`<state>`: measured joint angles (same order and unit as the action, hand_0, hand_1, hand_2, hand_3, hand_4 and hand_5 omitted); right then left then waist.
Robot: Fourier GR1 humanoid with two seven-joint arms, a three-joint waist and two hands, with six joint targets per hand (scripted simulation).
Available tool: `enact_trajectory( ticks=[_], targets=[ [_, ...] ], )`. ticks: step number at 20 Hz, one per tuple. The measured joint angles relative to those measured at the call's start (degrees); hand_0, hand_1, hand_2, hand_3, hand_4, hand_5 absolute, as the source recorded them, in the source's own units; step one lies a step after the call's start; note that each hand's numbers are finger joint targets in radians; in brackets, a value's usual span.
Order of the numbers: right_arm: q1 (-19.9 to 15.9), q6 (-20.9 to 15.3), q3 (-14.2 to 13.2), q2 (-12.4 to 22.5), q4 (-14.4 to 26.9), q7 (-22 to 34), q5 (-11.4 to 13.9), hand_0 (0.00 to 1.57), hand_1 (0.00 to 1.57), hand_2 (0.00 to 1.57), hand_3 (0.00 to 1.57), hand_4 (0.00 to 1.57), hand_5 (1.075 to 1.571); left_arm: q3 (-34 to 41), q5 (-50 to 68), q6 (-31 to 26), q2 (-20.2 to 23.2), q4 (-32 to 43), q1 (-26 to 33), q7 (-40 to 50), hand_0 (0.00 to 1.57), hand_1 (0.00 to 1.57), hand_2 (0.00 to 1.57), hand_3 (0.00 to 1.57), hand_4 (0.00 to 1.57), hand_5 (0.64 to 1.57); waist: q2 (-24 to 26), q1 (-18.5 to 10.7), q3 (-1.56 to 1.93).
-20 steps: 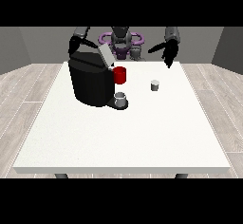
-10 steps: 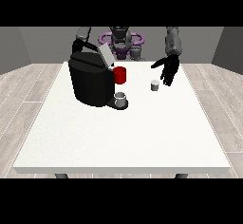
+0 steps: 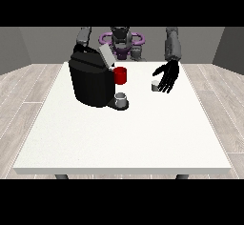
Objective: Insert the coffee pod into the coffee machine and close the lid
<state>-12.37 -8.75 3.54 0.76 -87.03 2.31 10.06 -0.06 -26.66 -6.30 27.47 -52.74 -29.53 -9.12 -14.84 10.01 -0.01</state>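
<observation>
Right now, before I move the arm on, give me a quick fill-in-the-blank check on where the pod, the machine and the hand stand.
1. The coffee machine has its lid ____.
2. The coffee pod stands on the ____.
3. The hand at the view's right has its fingers ____, beside the pod.
4. The red part on the machine's front is above a small ____ cup.

Missing words: raised; table; spread; grey

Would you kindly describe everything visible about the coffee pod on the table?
The coffee pod is a small grey, cylinder-like piece standing upright on the white table, right of the black coffee machine and apart from it. The black hand at the view's right hangs beside it with fingers spread; contact cannot be told.
</observation>
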Motion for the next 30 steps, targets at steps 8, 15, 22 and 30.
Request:
enact_trajectory(
  ticks=[8, 15, 22, 30],
  targets=[
    [-1.67, -0.59, 0.89, -0.28, 4.11, -1.00, 1.06, 0.00, 0.00, 0.00, 0.00, 0.00, 1.571, -3.85, -9.11, 6.51, -1.55, 3.59, -3.90, -0.87, 0.82, 0.82, 0.96, 0.80, 0.37, 1.571, -0.95, -0.10, 0.00],
    [-3.32, -0.29, 0.34, -0.24, 6.86, -2.40, 0.42, 0.00, 0.00, 0.00, 0.00, 0.00, 1.571, -7.02, -15.36, 4.97, -0.12, 7.95, -6.34, -1.54, 0.75, 0.75, 0.94, 0.81, 0.37, 1.571, -1.51, -0.07, 0.05],
    [-2.06, 1.03, -0.04, 0.08, 7.95, -1.86, -1.21, 0.00, 0.00, 0.00, 0.00, 0.00, 1.571, -7.70, -19.45, 4.57, -1.92, 13.37, -7.40, -1.14, 1.04, 1.04, 1.12, 1.01, 0.40, 1.571, 1.12, 0.36, 0.07],
    [-1.93, -1.15, -1.93, 0.96, 12.82, -3.44, 0.04, 0.00, 0.00, 0.00, 0.00, 0.00, 1.571, -5.48, -18.35, 3.30, -4.33, 13.80, -10.75, -5.11, 1.45, 1.45, 1.44, 1.36, 0.52, 1.571, 2.44, -1.62, 0.01]
  ],
)
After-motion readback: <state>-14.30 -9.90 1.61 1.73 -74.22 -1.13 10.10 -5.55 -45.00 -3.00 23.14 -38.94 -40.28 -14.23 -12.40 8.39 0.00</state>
